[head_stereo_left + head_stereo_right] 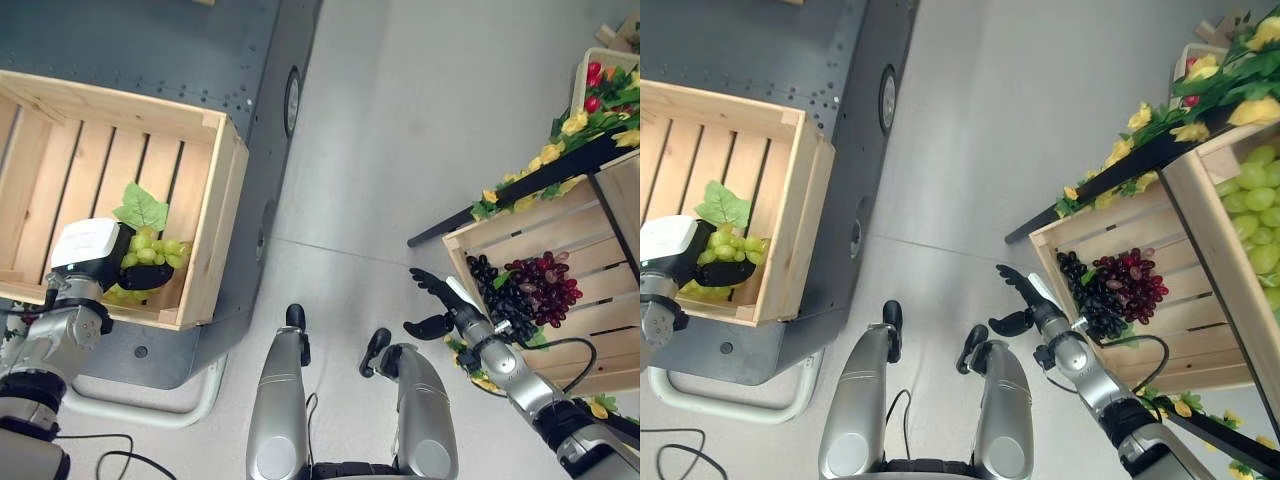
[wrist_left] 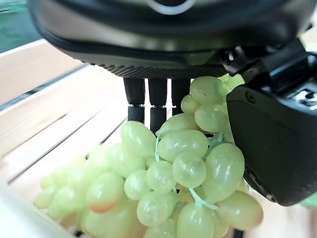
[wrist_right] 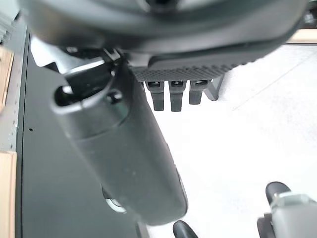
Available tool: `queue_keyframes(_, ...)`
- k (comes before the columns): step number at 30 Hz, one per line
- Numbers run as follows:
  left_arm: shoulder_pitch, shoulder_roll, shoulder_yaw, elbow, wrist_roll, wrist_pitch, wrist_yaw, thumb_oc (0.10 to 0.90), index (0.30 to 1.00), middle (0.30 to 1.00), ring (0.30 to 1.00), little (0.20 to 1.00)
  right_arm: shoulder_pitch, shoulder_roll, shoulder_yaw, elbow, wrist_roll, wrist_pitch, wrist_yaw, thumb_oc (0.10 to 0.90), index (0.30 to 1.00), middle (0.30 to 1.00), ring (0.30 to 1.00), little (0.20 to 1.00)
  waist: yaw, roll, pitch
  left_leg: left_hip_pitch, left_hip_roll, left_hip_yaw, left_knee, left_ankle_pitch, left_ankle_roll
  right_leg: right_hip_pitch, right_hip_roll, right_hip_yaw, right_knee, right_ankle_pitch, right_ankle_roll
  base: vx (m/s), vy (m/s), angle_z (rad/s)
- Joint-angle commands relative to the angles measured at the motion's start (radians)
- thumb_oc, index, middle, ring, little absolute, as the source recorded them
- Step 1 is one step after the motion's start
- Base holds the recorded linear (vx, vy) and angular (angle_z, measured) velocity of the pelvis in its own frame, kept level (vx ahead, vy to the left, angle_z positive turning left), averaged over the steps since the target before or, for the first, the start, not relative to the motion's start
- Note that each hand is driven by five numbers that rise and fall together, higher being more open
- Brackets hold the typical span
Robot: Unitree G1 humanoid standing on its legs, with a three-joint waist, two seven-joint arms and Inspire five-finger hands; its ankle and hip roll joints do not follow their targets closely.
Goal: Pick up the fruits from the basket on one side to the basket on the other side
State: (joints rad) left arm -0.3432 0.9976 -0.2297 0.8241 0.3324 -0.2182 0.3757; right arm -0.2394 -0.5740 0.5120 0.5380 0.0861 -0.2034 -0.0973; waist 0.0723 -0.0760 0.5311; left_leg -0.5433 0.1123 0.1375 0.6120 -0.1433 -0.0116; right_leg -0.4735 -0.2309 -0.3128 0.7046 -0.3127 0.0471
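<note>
My left hand (image 1: 120, 268) was clenched around the green grapes (image 1: 155, 250), hanging low inside the left crate (image 1: 215, 215) near its front right corner. My right hand (image 1: 438, 305) hovered released just beside the dark grapes (image 1: 525, 290) in the right crate (image 1: 480, 240), nearer them.

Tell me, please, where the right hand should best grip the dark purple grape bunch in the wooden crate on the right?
Probably from above and the open front: the dark purple grape bunch lies flat on the slatted wooden crate. Curl the open right hand round its bulging middle.
</note>
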Motion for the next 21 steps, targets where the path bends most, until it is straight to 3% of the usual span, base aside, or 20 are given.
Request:
queue_keyframes(1, -0.021, 0.038, 0.147, -0.015, -0.166, -0.030, 0.112, 0.400, 0.300, 0.300, 0.300, 0.300, 0.036, -0.035, -0.071, -0.103, -0.012, -0.058, -0.037, 0.800, 0.900, 0.900, 0.900, 0.900, 0.011, 0.064, -0.011, 0.147, -0.073, 0.038, -0.078, -0.098, 0.062, 0.072, 0.003, -0.005, -0.070, 0.053, -0.005, 0.02, -0.071, -0.04)
queue_keyframes(8, 0.002, -0.028, 0.314, -0.065, -0.457, -0.040, 0.157, 0.400, 0.300, 0.300, 0.300, 0.300, 0.068, 0.007, -0.076, -0.126, -0.040, -0.047, -0.062, 0.800, 0.900, 0.900, 0.900, 0.900, 0.004, 0.076, -0.011, 0.252, -0.085, 0.034, -0.121, -0.095, 0.058, 0.168, 0.009, 0.001, -0.101, 0.042, -0.008, 0.01, -0.063, -0.01)
queue_keyframes(11, 0.004, -0.065, 0.374, -0.084, -0.601, -0.076, 0.179, 0.400, 0.300, 0.300, 0.300, 0.300, 0.086, 0.017, -0.071, -0.139, -0.062, -0.054, -0.069, 0.800, 0.900, 0.900, 0.900, 0.900, -0.003, 0.079, -0.027, 0.295, -0.085, 0.030, -0.147, -0.087, 0.049, 0.213, 0.016, -0.002, -0.134, 0.036, -0.013, 0.01, -0.080, -0.02)
queue_keyframes(21, -0.020, -0.107, 0.411, -0.203, -0.815, -0.172, 0.101, 0.400, 0.300, 0.300, 0.300, 0.300, 0.097, 0.036, -0.079, -0.185, -0.063, -0.099, -0.085, 0.800, 0.900, 0.900, 0.900, 0.900, -0.016, 0.099, -0.124, 0.422, -0.081, 0.025, -0.261, -0.062, 0.024, 0.349, 0.045, -0.012, -0.281, 0.061, -0.008, 0.04, -0.089, 0.03)
